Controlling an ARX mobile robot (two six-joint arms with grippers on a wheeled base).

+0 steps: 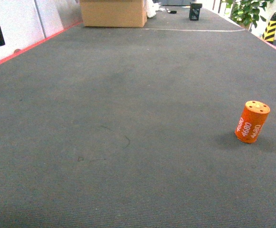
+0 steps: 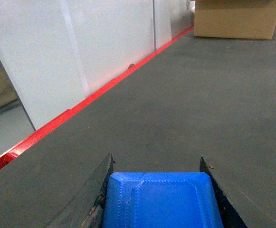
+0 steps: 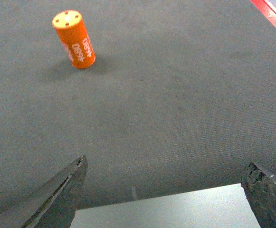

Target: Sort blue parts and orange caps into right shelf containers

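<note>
While the left gripper [image 2: 154,190] pinched a bright blue moulded plastic part [image 2: 162,202] between its dark fingers, the right gripper [image 3: 166,190] hung with its jaws spread wide and nothing between them, just over the near edge of the dark grey carpeted surface [image 1: 128,118]. Neither gripper showed in the head view.

Ahead of the right gripper and off to its left in the wrist view stood the small orange cylinder cap [image 3: 74,39] printed with white "4680", well apart from the fingers. It stood on its flat base, its long axis upright with a slight lean, its dotted top facing up. From the head view the cap [image 1: 252,121] sat alone toward the right side of the surface, so the right arm was judged the nearer one, and the free one. A grasp would probably call for the gripper to travel forward and leftward, then close across the cylinder's round side.

Farther back, a red strip [image 2: 104,90] ran along the left border beside pale wall panels [image 2: 57,57]. At the far end sat a brown cardboard box [image 1: 113,13]. No shelf or blue crates appeared in any view.
</note>
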